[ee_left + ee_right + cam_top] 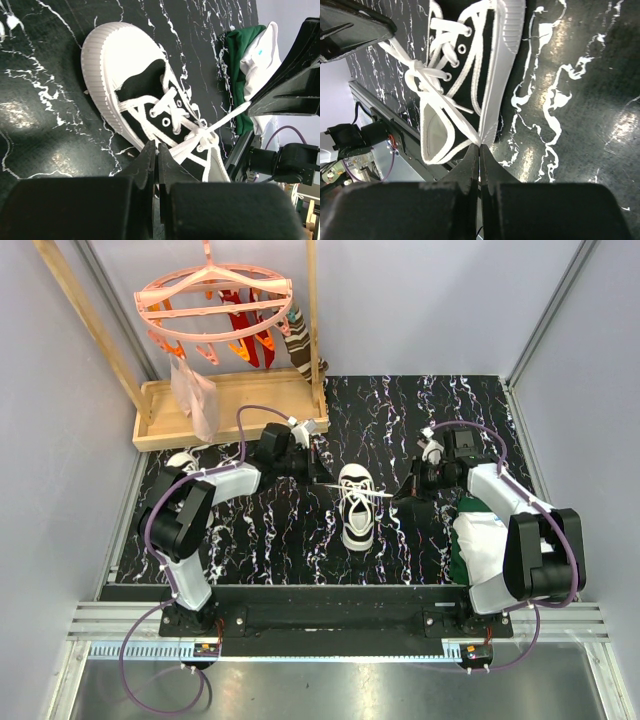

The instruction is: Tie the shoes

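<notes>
Left gripper (pixel 156 147) and right gripper (pixel 480 148) each pinch a white lace (pixel 182 141), stretched to opposite sides of the black sneaker (pixel 357 510) centred on the table (pixel 250 530), apparently to cinch the knot (pixel 200 132).

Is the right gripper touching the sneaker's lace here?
Touching. In the right wrist view, the white lace runs from the shoe straight into the right gripper, pinched between its shut tips.
</notes>
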Robot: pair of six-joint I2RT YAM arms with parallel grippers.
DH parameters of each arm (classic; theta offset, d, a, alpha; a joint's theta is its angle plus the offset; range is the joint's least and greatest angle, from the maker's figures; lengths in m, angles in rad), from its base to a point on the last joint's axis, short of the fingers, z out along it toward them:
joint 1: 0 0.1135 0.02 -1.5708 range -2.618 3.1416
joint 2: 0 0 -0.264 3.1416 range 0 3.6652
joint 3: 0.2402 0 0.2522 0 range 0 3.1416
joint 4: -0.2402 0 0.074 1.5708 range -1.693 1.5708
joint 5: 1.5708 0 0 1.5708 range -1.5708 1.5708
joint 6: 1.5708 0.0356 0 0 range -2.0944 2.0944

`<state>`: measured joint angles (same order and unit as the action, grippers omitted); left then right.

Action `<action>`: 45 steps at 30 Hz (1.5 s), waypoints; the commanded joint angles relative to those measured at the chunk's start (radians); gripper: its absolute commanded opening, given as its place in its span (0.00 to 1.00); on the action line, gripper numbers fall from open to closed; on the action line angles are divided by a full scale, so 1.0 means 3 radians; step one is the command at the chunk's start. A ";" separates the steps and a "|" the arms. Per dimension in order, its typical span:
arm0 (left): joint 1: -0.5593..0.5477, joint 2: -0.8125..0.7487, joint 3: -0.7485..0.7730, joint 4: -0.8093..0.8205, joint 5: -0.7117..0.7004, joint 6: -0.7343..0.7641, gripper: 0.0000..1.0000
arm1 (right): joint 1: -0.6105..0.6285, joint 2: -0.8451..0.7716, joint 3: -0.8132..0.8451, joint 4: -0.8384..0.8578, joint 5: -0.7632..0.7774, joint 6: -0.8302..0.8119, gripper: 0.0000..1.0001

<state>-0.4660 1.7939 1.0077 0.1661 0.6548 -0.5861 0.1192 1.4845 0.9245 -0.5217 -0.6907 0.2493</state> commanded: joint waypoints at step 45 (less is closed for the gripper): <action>0.0045 -0.0084 0.0000 0.0014 -0.0025 0.0164 0.27 | -0.0173 0.0313 0.0088 -0.0056 -0.0294 -0.0049 0.00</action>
<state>-0.4465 1.8019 1.0008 0.1444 0.6514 -0.5636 0.0643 1.5581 0.9043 -0.5262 -0.7277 0.2394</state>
